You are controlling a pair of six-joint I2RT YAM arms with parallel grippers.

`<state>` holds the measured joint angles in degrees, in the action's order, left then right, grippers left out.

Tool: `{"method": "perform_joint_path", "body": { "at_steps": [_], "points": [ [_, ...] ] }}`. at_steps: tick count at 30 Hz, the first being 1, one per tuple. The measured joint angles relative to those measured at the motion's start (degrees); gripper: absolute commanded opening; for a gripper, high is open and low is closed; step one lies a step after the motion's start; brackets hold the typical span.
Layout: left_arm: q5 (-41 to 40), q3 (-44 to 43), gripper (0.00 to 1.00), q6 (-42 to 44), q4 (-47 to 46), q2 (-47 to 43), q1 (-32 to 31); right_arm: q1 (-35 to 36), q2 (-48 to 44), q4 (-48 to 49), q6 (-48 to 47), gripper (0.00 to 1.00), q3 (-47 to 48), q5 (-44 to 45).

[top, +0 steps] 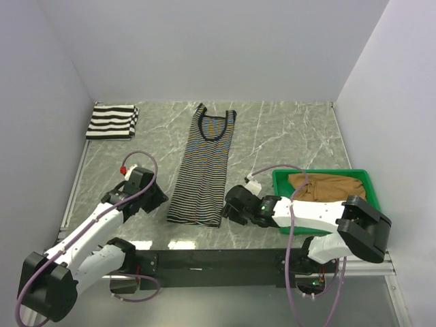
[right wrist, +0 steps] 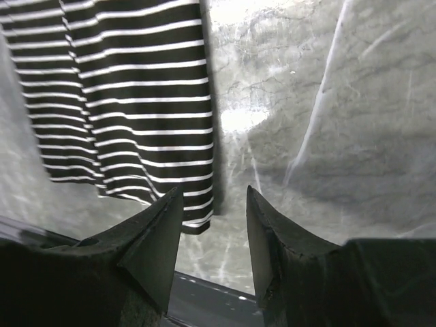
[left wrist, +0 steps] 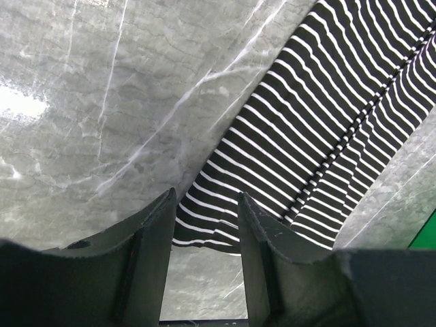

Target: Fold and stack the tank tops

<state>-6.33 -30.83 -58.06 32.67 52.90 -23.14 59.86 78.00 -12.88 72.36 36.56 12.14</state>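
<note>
Near hem of the pinstriped tank top (top: pixel 202 167) lies between the two hands, mid-counter.
Top lies spread flat, long axis running from the arms toward the far wall, neck far, hem near. The left hand (top: pixel 159 197) is just beside the hem's left corner, the right hand (top: pixel 229 208) just beside its right. Both have jaws parted and hold nothing. The marbled counter (top: pixel 286 136) is smooth, with room on both flanks. The wide-striped tank top (top: pixel 112 122) lies folded far left. The tan tank top (top: pixel 327 185) sits in the green tray (top: pixel 279 178).

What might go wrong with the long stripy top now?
The left gripper and right gripper hang open at the hem corners of the pinstriped top. If one misses its corner, the fold may go crooked. Reaching too low might scrape the table.
</note>
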Motion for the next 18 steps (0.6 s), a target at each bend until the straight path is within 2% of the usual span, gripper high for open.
{"method": "perform_joint_path", "body": {
  "at_steps": [2,7,10,18],
  "points": [
    [0.0,0.1,0.46,-0.3,-0.3,0.0,-0.1,0.6,-1.0,0.0,1.9,0.45,-0.2,1.2],
    [-0.6,2.4,0.45,-1.6,-1.0,0.0,-0.2,1.5,-1.3,-0.1,3.4,0.25,0.9,3.3],
    [-1.2,3.7,0.45,-1.9,-1.5,0.8,-0.2,2.6,0.8,-0.4,3.2,0.20,4.3,4.1],
    [-0.3,6.6,0.48,-1.6,-5.8,1.1,-0.3,5.6,9.3,0.0,3.0,0.16,9.6,4.4]
  ]
}}
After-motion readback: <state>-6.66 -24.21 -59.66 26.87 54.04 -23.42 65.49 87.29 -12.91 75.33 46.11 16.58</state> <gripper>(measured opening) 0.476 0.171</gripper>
